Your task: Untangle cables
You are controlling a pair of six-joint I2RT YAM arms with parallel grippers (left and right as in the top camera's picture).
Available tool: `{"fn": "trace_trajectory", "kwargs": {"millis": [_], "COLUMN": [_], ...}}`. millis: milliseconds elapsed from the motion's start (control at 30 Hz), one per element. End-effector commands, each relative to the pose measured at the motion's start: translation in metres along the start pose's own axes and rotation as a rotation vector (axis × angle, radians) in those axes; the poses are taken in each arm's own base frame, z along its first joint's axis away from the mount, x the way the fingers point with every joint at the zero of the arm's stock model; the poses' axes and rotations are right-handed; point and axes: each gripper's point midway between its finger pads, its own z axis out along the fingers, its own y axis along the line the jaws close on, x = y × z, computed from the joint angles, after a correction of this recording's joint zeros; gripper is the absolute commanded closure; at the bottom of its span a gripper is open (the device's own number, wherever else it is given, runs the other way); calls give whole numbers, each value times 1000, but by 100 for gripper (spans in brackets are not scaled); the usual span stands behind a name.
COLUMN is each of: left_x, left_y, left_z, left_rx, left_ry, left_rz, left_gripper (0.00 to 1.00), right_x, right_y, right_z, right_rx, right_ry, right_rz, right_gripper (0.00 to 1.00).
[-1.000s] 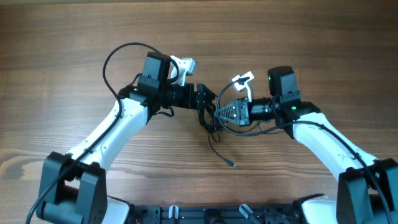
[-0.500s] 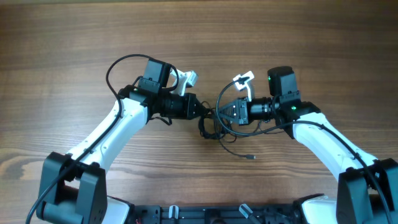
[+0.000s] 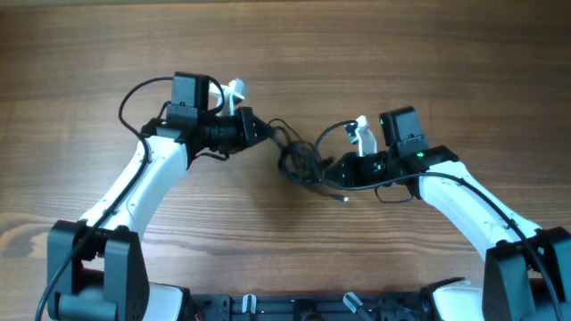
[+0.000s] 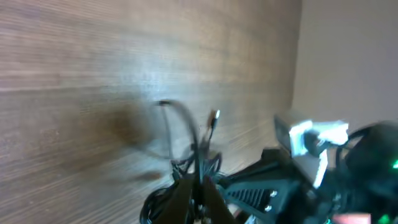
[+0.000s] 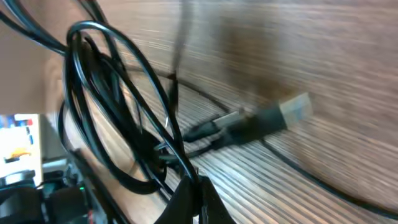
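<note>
The cables (image 3: 299,159) form a loose bundle of thin black loops stretched over the wooden table between my two grippers. My left gripper (image 3: 264,127) is at the bundle's upper left end, shut on a few strands. The left wrist view shows its dark fingers (image 4: 186,198) pinched together on the wires, with a plug end (image 4: 214,115) sticking up beyond them. My right gripper (image 3: 332,168) is at the bundle's lower right side, also shut on a strand. In the right wrist view its jaws (image 5: 194,186) pinch one wire below the loops (image 5: 106,106), and a silver-tipped plug (image 5: 293,108) hangs above the table.
The brown wooden table (image 3: 285,53) stretches away on all sides of the arms. Thicker black arm cables (image 3: 134,94) loop off the left arm and under the right arm (image 3: 393,192). The robot's base bar (image 3: 294,308) runs along the near edge.
My left gripper has shut on the wires and pulled up and to the left, stretching the bundle. The right gripper has dropped slightly, and the loose plug end was dragged up towards the bundle.
</note>
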Motion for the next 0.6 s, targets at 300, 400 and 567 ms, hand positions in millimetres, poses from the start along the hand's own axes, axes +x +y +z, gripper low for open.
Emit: {"fn": "trace_trajectory", "kwargs": {"millis": [300, 400, 567], "left_x": [-15, -4, 4], "left_y": [13, 40, 12], "left_z": [-6, -8, 9], "left_rx": [-35, -169, -104], "left_ry": [-61, -67, -14], "left_rz": [-319, -391, -97], "left_gripper": [96, 89, 23], "right_x": [19, 20, 26], "right_y": [-33, -32, 5], "right_z": [-2, -2, -1], "right_rx": [179, 175, -46], "right_ry": [42, 47, 104], "right_rz": [200, 198, 23], "right_gripper": [96, 96, 96]}}
